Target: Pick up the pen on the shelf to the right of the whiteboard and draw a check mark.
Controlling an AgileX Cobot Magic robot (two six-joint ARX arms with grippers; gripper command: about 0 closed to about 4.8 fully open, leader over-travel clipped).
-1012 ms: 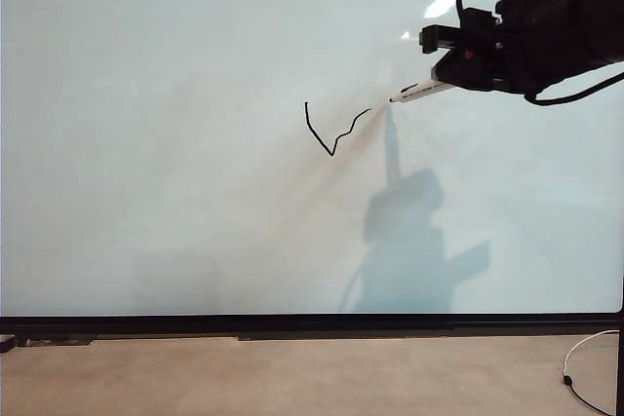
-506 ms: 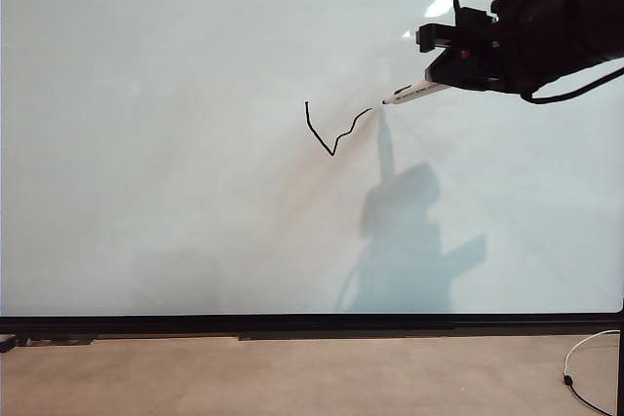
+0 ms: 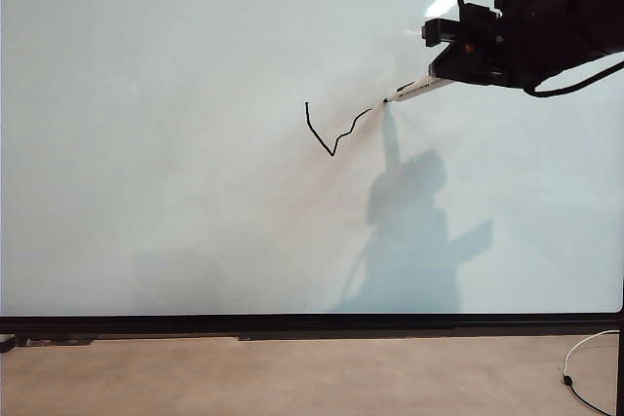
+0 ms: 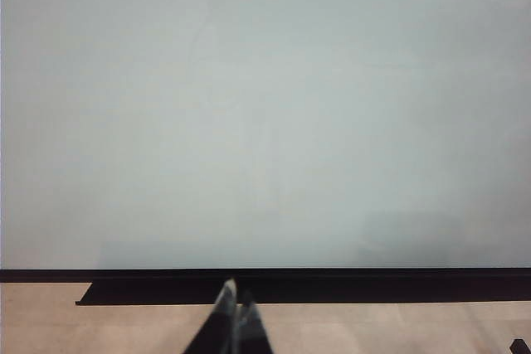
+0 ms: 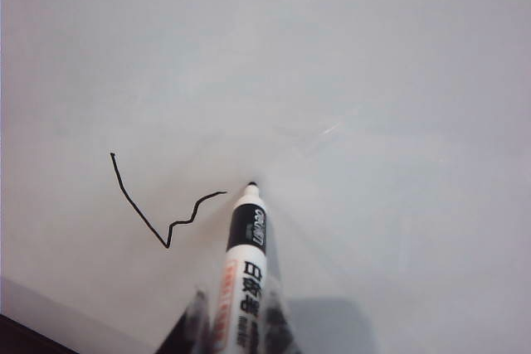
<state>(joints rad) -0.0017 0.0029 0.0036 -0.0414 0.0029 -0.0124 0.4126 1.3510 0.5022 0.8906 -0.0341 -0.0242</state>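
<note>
A: Status?
B: Check mark (image 3: 334, 130) is on the whiteboard (image 3: 175, 143). Right gripper (image 5: 236, 325) fingers pinch the pen (image 5: 241, 271), tip just beside the long stroke's end.
A: Left?
B: Left gripper (image 4: 232, 325) fingers pressed together, low by the board's bottom edge. Stroke looks nearly finished.

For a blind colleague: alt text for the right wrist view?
The right pincer holds a white pen, tip just past the end of a wobbly black check mark on a pale whiteboard.
</note>
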